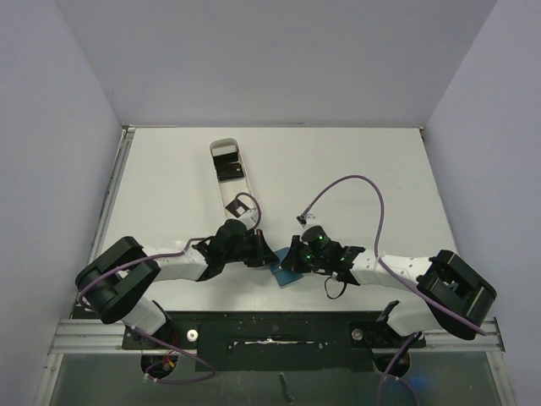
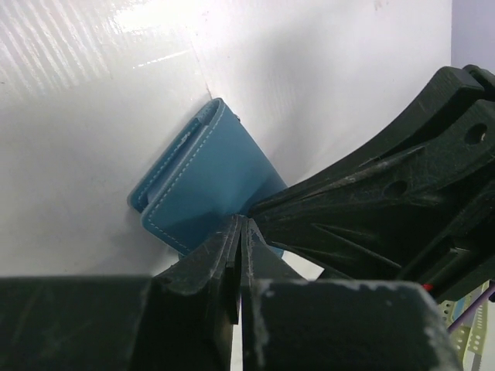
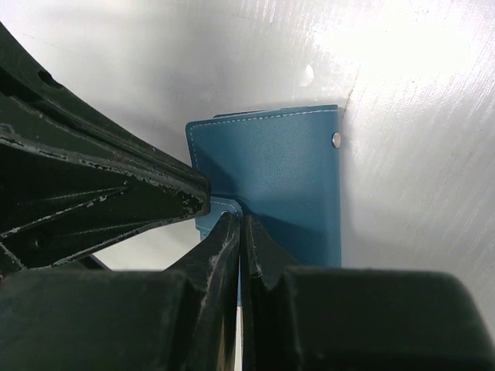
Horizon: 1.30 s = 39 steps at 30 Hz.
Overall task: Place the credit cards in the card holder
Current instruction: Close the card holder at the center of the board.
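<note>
The teal-blue card holder (image 1: 286, 275) lies near the table's front edge between both arms. It appears folded in the left wrist view (image 2: 209, 174). The right wrist view shows one panel (image 3: 286, 170) and a pale snap dot (image 3: 335, 140). My left gripper (image 1: 266, 254) (image 2: 241, 222) is shut, its tips at the holder's edge. No credit card sits pinched between its fingers. My right gripper (image 1: 292, 258) (image 3: 240, 219) is shut, its tips against the holder by the small tab. Black credit cards (image 1: 226, 167) lie in the tray.
A long white oval-ended tray (image 1: 243, 182) stands at the back left of centre. The two grippers meet almost tip to tip over the holder. The right finger (image 2: 371, 185) fills the left wrist view and the left finger (image 3: 93, 193) crowds the right one.
</note>
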Tool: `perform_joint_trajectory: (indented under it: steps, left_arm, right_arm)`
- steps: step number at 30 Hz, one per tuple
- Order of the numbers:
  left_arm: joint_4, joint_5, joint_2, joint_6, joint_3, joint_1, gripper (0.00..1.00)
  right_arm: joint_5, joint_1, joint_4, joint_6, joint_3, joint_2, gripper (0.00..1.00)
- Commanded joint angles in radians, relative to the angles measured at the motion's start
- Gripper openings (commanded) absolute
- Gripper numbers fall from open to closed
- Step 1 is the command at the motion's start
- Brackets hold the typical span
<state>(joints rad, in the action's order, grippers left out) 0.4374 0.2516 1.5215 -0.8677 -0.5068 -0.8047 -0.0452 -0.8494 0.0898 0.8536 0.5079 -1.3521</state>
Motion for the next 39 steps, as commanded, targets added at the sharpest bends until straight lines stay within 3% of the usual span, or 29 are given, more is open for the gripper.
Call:
perform_joint_trajectory:
  steps: [1,39]
  left_arm:
    - [0.026,0.024,-0.035,0.012,-0.039,-0.015,0.0]
    - [-0.084,-0.005,0.058,0.06,-0.07,-0.04,0.0]
  right_arm:
    - [0.013,0.003,0.03,0.005,-0.003,-0.003,0.0]
    - [0.016,-0.002,0.045,0.014,-0.045,-0.026,0.0]
